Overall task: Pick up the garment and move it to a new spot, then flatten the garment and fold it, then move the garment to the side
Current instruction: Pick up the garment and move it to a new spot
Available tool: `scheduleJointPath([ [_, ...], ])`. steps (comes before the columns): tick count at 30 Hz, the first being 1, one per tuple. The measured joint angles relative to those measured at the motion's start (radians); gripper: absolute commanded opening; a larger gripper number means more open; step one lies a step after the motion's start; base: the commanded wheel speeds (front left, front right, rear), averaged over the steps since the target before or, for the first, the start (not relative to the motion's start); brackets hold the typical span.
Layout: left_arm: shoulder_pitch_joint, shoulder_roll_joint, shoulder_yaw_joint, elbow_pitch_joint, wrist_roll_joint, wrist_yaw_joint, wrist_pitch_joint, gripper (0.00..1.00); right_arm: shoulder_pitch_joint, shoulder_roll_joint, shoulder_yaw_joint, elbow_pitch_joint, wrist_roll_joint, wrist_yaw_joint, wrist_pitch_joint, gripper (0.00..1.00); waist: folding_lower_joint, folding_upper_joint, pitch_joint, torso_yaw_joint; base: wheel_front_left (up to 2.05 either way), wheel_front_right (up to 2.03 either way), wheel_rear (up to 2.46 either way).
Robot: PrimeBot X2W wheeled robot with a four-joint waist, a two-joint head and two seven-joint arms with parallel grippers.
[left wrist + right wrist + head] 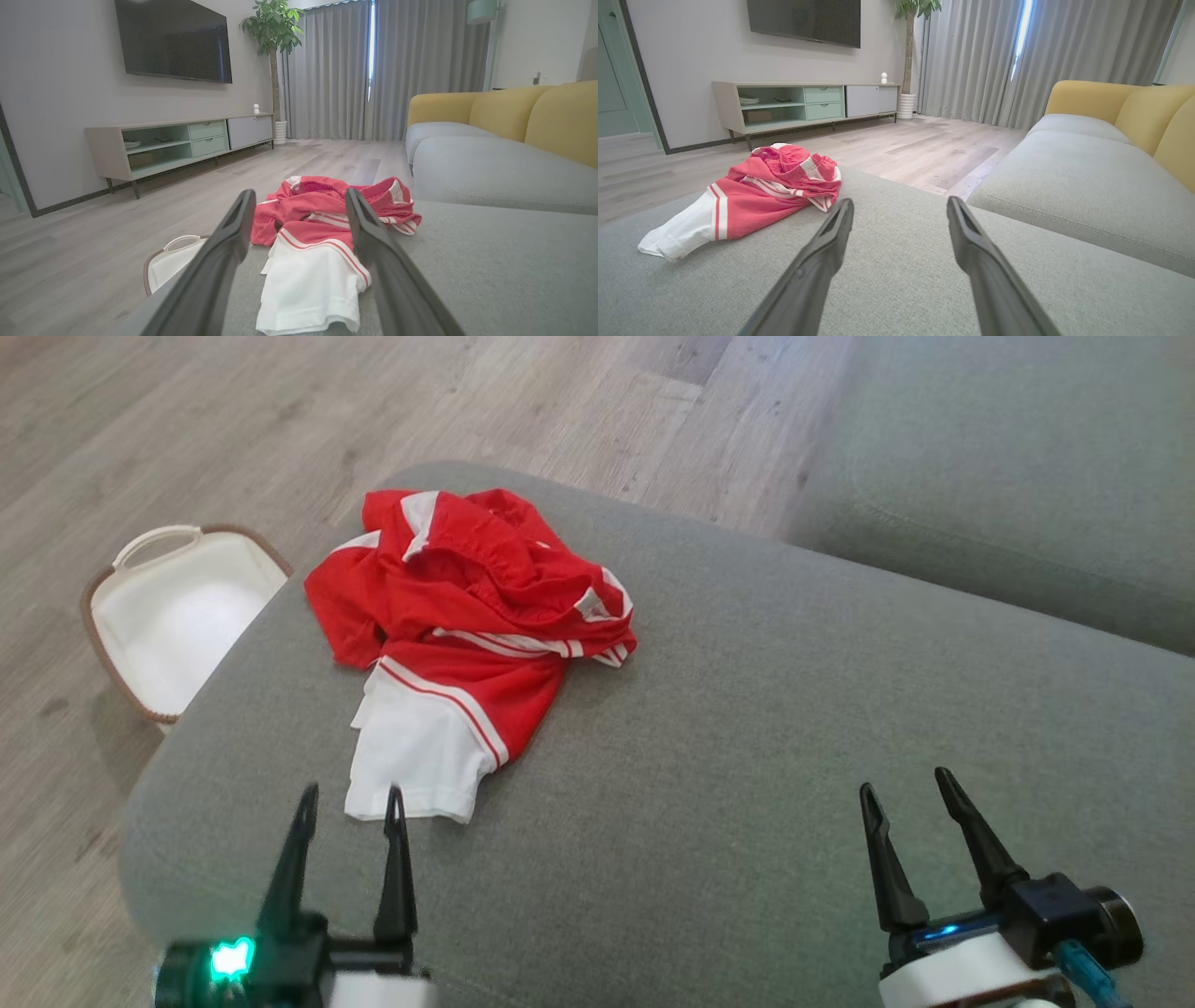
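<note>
The left gripper has its two dark fingers apart and holds nothing. It stands over the near left part of the grey seat. In the left wrist view the white end of the garment lies between the two fingers, just in front of them. In the head view one fingertip comes up to the white hem, but I cannot tell whether it touches the cloth.

The right gripper also has its fingers apart and is empty. It is over the near right part of the seat, well apart from the garment, with only grey fabric between its fingers.

The garment is red with white stripes and one white end. It lies crumpled near the far left corner of the seat. The red part is bunched toward the far edge, and the white end points to the near edge.

Beside the left edge of the seat a white basket with a brown rim stands on the wooden floor. Beyond the far right corner there is another grey sofa seat, and the wrist views show yellow back cushions behind it.
</note>
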Motion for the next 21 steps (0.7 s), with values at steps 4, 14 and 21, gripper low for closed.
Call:
scheduleJointPath([
  [4,-0.084,0.019,0.022,-0.013,0.000,-0.026,0.000,1.00,0.003,0.000,-0.005,-0.018,-0.034,0.000,0.000,1.00,0.0000,0.0000,0.030,0.000,0.00,0.00,0.00],
  [14,-0.593,0.078,0.021,0.123,-0.016,-0.155,0.097,1.00,-0.048,-0.102,-0.021,-0.064,-0.087,0.000,0.000,1.00,0.0002,0.0000,0.200,-0.024,0.00,0.00,0.00],
  [21,-0.987,0.067,0.000,0.454,-0.027,-0.199,0.240,1.00,-0.117,-0.210,-0.032,-0.103,-0.111,0.000,0.000,1.00,0.0004,0.0000,0.346,-0.055,0.00,0.00,0.00],
])
